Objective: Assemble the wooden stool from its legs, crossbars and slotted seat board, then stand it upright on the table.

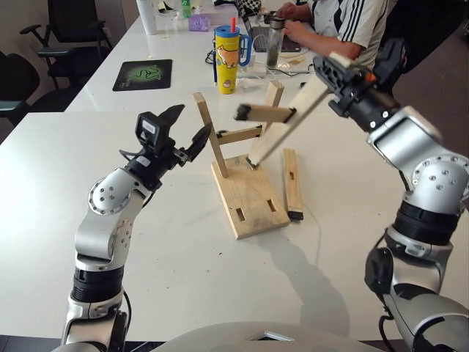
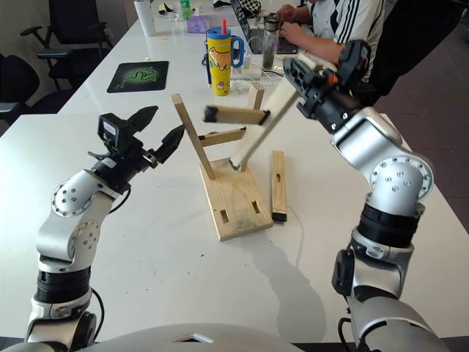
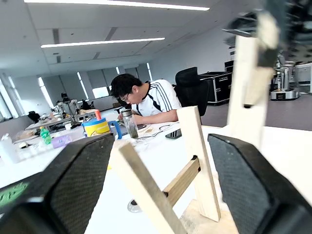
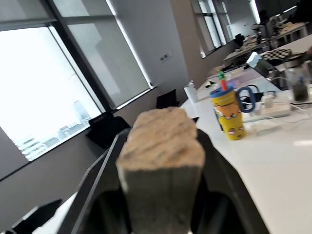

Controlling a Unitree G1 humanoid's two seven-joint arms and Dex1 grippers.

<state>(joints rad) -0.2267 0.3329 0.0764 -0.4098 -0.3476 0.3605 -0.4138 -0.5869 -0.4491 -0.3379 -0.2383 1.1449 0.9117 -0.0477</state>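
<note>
The slotted seat board (image 1: 249, 198) lies flat on the white table. Two legs joined by a crossbar (image 1: 238, 135) stand in its far slots; the left leg (image 1: 210, 133) leans. My right gripper (image 1: 331, 77) is shut on the top of another leg (image 1: 287, 125), which slants down to the board's right side and carries a crossbar (image 1: 264, 113) pointing left. A loose leg (image 1: 292, 182) lies on the table right of the board. My left gripper (image 1: 187, 132) hovers open just left of the leaning leg (image 3: 146, 195), holding nothing.
A yellow lidded cup (image 1: 228, 59) and a dark bottle (image 1: 275, 40) stand on the table behind. A black mouse mat (image 1: 143, 74) lies at far left. A person sits at the back right working at that table. Office chairs (image 1: 62, 33) stand far left.
</note>
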